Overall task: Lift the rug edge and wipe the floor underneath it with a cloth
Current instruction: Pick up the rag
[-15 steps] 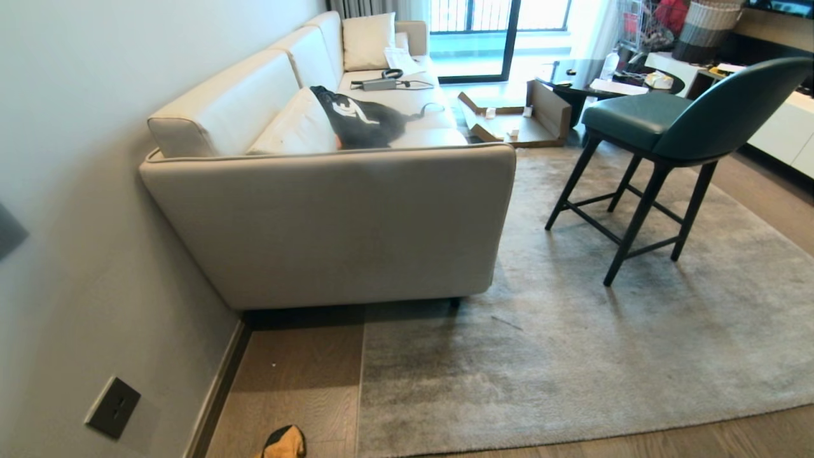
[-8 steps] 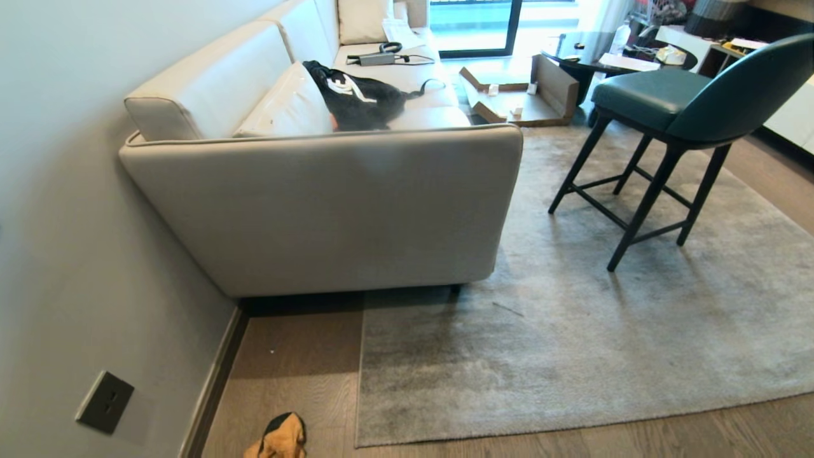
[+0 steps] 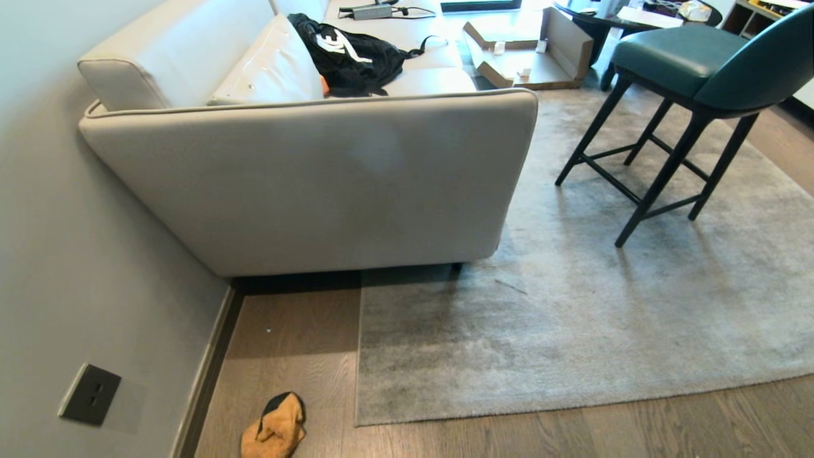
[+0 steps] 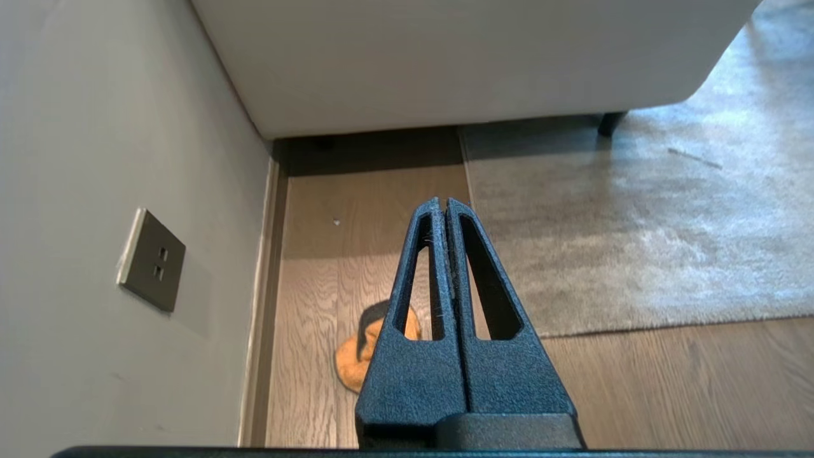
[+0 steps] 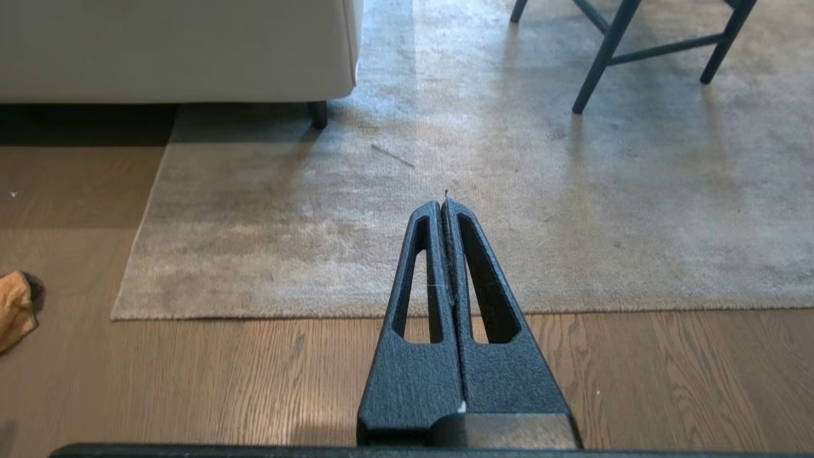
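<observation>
The light grey rug lies flat, its near edge (image 3: pixel 572 402) and square corner (image 3: pixel 358 421) resting on the wood-plank floor (image 3: pixel 292 356). A crumpled mustard-tan and dark grey cloth (image 3: pixel 275 427) lies on the floor left of that corner, close to the wall. The cloth (image 4: pixel 369 346) also shows behind my left gripper (image 4: pixel 443 202), which hangs shut and empty above the floor. My right gripper (image 5: pixel 442 203) is shut and empty too, held over the rug edge (image 5: pixel 318 313); the cloth (image 5: pixel 16 306) sits far to its side. Neither arm appears in the head view.
A beige sofa (image 3: pixel 318 172) stands over the rug's far left part, against the grey wall (image 3: pixel 76 267) with its socket plate (image 3: pixel 89 394). A black backpack (image 3: pixel 350 54) lies on the seat. A green bar chair (image 3: pixel 693 83) stands on the rug at right.
The head view has tilted downward: the sofa, chair and rug have shifted up in the picture and more of the near floor and cloth shows. Nothing in the room has moved.
</observation>
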